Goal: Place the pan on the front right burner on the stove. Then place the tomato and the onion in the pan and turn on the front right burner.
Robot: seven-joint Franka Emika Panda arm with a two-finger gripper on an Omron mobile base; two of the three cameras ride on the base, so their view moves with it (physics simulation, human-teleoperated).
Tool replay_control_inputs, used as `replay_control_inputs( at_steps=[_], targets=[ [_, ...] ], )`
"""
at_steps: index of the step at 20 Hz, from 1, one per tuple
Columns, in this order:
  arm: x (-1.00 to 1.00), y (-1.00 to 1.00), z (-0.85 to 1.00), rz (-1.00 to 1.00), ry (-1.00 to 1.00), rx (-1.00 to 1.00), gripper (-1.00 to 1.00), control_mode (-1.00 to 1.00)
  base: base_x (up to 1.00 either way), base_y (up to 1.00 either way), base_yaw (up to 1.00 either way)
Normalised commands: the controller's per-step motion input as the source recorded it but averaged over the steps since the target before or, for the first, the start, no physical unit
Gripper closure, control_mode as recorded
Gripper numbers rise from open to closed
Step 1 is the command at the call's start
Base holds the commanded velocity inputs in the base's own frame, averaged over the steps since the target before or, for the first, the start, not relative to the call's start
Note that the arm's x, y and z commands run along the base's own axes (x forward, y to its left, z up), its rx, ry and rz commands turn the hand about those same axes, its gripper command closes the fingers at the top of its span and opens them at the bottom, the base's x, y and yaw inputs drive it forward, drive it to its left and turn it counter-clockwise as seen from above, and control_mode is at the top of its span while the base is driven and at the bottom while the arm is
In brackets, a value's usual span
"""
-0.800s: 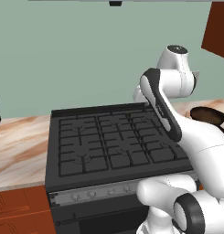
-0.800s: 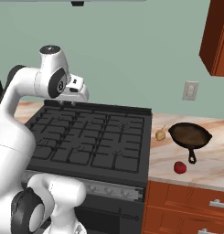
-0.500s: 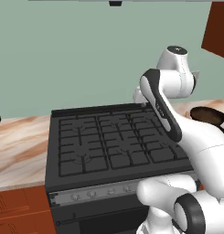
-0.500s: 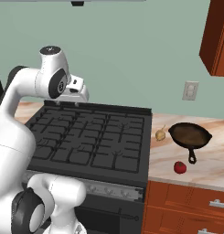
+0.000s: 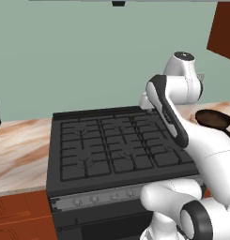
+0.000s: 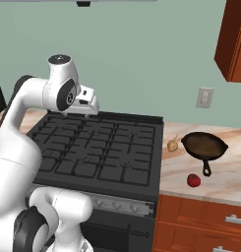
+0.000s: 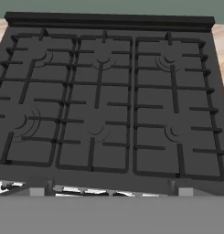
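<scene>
Marble counter (image 6: 225,167) is seen right of the stove (image 6: 100,152), under wood cabinets (image 6: 235,39) and a green wall. Pan (image 6: 204,146) is lying on that counter, handle toward the front edge, well apart from the front right burner (image 6: 136,170), whose grate is bare. Onion (image 6: 172,145) is sitting just left of the pan, between it and the stove. Tomato (image 6: 193,180) is resting near the handle tip, toward the counter's front. Gripper (image 6: 87,104) is held above the stove's front middle, jaws spread wide with nothing between them.
</scene>
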Motion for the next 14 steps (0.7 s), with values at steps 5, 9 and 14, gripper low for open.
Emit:
replay_control_inputs(
  at_steps=[5,9,14],
  targets=[
    [-0.01,-0.16,-0.09,0.0,0.0,0.0,-1.0,-1.0,0.0,0.0,0.0],
    [-0.14,-0.22,-0.09,0.0,0.0,0.0,-1.0,-1.0,0.0,0.0,0.0],
    [-0.2,-0.24,-0.15,0.0,0.0,0.0,-1.0,-1.0,0.0,0.0,0.0]
  ],
)
